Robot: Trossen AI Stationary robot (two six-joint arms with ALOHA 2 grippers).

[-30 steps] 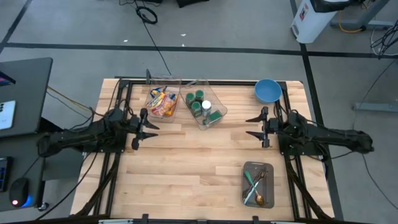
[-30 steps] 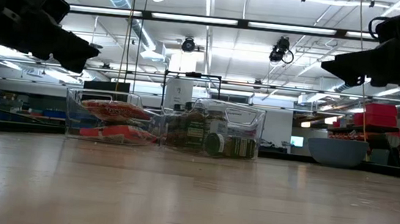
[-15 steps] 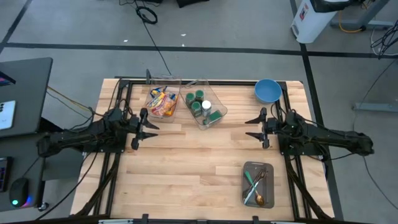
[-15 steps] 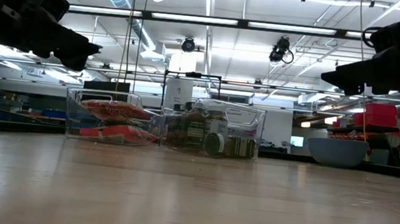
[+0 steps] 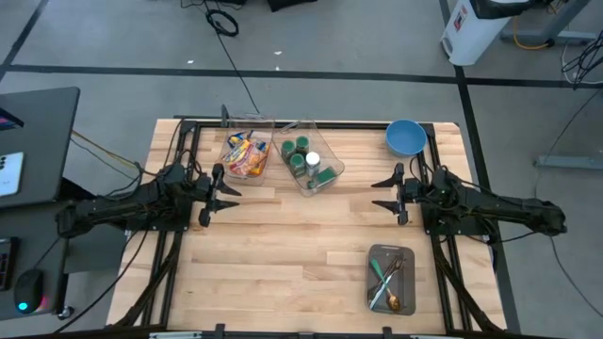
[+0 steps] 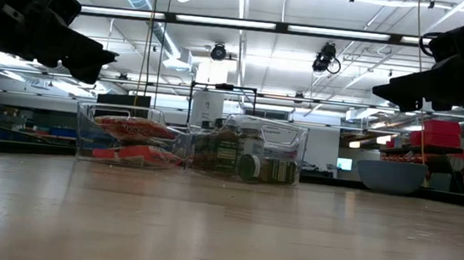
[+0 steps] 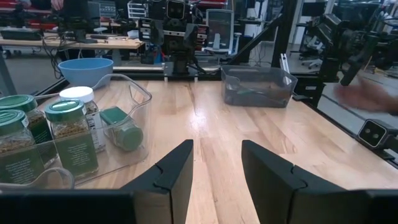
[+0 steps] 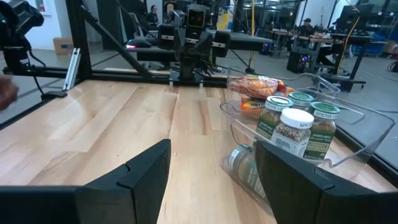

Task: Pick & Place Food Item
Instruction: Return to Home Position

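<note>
the left gripper point(image 5: 224, 195) hovers over the table's left side, fingers partly open and empty. behind it a clear bin point(image 5: 247, 155) holds orange snack packets, and a second clear bin point(image 5: 309, 162) holds green-lidded spice jars. the gray bin point(image 5: 390, 250) sits at the front right with a green spoon point(image 5: 380, 272) and a copper spoon point(image 5: 394, 301) inside. the right gripper point(image 5: 377, 192) hangs wide open and empty near the blue bowl point(image 5: 405, 137). it sits slightly higher than a second ago; nothing else has shifted.

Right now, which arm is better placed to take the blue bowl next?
Right. The bowl sits on its side, close to the open right tool; the left tool waits across the table.
</note>
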